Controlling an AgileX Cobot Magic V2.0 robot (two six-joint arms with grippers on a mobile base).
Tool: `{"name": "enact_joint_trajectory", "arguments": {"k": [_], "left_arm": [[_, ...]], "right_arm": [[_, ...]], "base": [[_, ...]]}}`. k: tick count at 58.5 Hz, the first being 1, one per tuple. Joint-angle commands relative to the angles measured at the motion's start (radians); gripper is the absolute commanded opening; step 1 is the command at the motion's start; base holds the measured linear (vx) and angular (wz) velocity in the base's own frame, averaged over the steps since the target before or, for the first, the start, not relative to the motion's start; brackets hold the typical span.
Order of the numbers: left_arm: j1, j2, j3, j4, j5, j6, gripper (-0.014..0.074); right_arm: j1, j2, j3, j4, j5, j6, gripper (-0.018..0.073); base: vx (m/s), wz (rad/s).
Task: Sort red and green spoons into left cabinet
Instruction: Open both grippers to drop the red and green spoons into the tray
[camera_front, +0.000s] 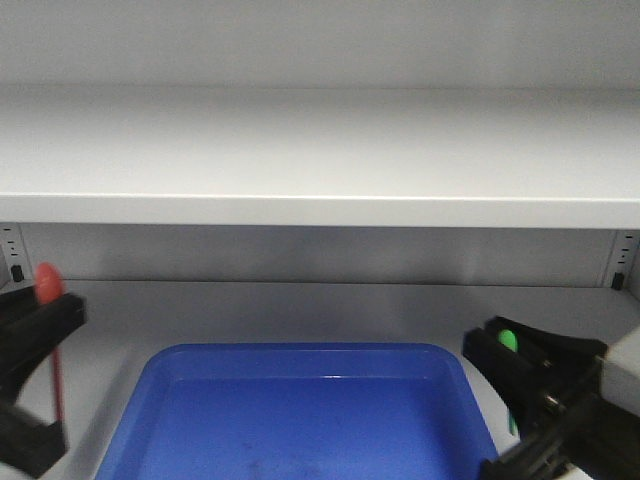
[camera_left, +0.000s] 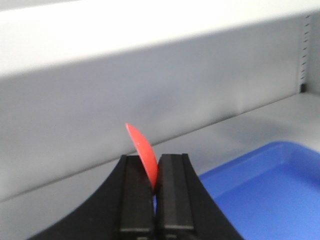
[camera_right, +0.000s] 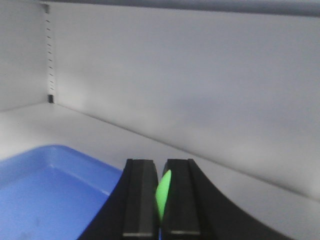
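Layout inside the cabinet (camera_front: 320, 255), lower bay, both claws holding spoons beside the tray.

The tray (camera_front: 180, 375) lies on the cabinet floor, between the two claws. The left gripper (camera_front: 30, 375) stands just left of the tray, with one spoon (camera_front: 47, 283) clamped upright between its fingers (camera_left: 136, 192), bowl above them. The right gripper (camera_front: 525, 400) stands just right of the tray, the other spoon (camera_front: 508, 340) pinched likewise. The shelf (camera_front: 320, 205) runs overhead; the back wall lies beyond both claws.

Shelf (camera_front: 320, 205) overhangs blue tray (camera_front: 300, 400) (open between).
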Motion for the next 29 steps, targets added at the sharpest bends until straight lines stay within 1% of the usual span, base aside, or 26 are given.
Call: {"name": "enact_joint_trajectory", "arguments": {"k": [1, 13, 16, 22, 29], "left_arm": [[-0.048, 0.044, -0.058, -0.009, -0.14, 0.002, 0.0], [-0.156, 0.171, -0.075, -0.009, -0.239, 0.001, 0.0], [-0.181, 0.201, -0.075, -0.009, -0.263, 0.001, 0.0], [-0.22, 0.262, -0.075, -0.009, -0.321, 0.001, 0.0], [-0.239, 0.332, -0.075, -0.009, -0.383, 0.001, 0.0005]], "right_arm": [[-0.004, 0.034, -0.075, -0.071, -0.14, 0.078, -0.0004], [-0.004, 0.141, -0.151, -0.261, -0.246, 0.282, -0.0004], [-0.004, 0.168, -0.161, -0.304, -0.275, 0.318, -0.0004], [-0.004, 0.22, -0.176, -0.359, -0.33, 0.341, -0.0002], [-0.004, 0.269, -0.176, -0.363, -0.366, 0.341, 0.001]], "base": [[0.0, 0.0], [0.0, 0.0], [0.0, 0.0], [0.0, 0.0], [0.0, 0.0]]}}
